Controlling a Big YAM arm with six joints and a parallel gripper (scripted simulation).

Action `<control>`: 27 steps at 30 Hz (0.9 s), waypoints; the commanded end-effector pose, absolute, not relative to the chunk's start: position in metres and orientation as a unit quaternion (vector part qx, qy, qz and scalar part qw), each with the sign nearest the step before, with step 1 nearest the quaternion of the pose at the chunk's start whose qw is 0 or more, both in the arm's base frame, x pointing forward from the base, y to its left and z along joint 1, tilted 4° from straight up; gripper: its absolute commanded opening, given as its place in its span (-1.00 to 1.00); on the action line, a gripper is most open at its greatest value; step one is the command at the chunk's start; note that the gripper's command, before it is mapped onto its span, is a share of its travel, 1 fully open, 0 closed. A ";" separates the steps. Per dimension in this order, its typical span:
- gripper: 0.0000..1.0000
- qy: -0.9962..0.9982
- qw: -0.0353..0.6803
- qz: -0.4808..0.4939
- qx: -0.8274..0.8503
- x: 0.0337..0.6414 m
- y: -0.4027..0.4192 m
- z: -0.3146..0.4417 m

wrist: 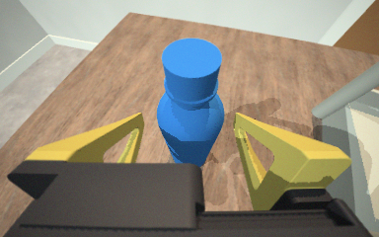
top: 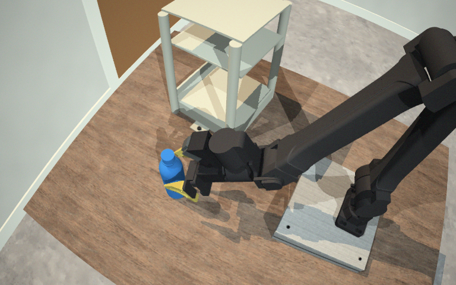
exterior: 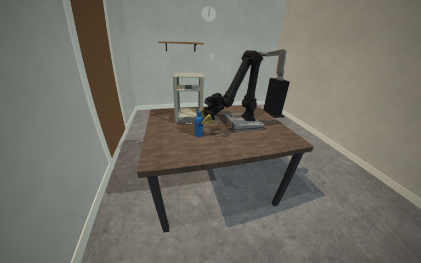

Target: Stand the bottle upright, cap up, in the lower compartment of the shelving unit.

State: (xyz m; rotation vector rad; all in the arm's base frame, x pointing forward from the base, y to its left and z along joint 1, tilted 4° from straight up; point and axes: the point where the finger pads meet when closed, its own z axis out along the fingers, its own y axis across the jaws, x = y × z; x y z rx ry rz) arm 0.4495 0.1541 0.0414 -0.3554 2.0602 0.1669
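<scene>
The blue bottle [top: 174, 173] [exterior: 198, 128] [wrist: 190, 125] stands upright, cap up, on the table in front of the shelving unit [top: 233, 87] [exterior: 175, 102] [wrist: 347, 90]. My gripper [top: 171, 169] [exterior: 202, 116] [wrist: 189, 118] is open. Its yellow fingers stand one on each side of the bottle's upper body, with a visible gap on both sides in the wrist view. The lower compartment's floor [top: 198, 98] shows in the top view, partly hidden by a post, with a low lip [top: 201, 116] on the side toward the bottle. The bottle's base is hidden in the wrist view.
The middle shelf [top: 255, 50] and the top panel [top: 228, 16] lie above the lower compartment, with posts at the corners. A small plate with a dark knob [top: 199, 128] lies at the foot of the unit. The arm's base plate [top: 316, 231] [exterior: 248, 124] is on the right.
</scene>
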 end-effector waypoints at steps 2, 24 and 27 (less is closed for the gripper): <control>0.81 0.837 0.523 0.070 -0.144 0.475 0.158 0.056; 0.81 0.837 0.523 0.069 -0.143 0.476 0.157 0.056; 0.81 0.840 0.518 0.068 -0.144 0.478 0.157 0.057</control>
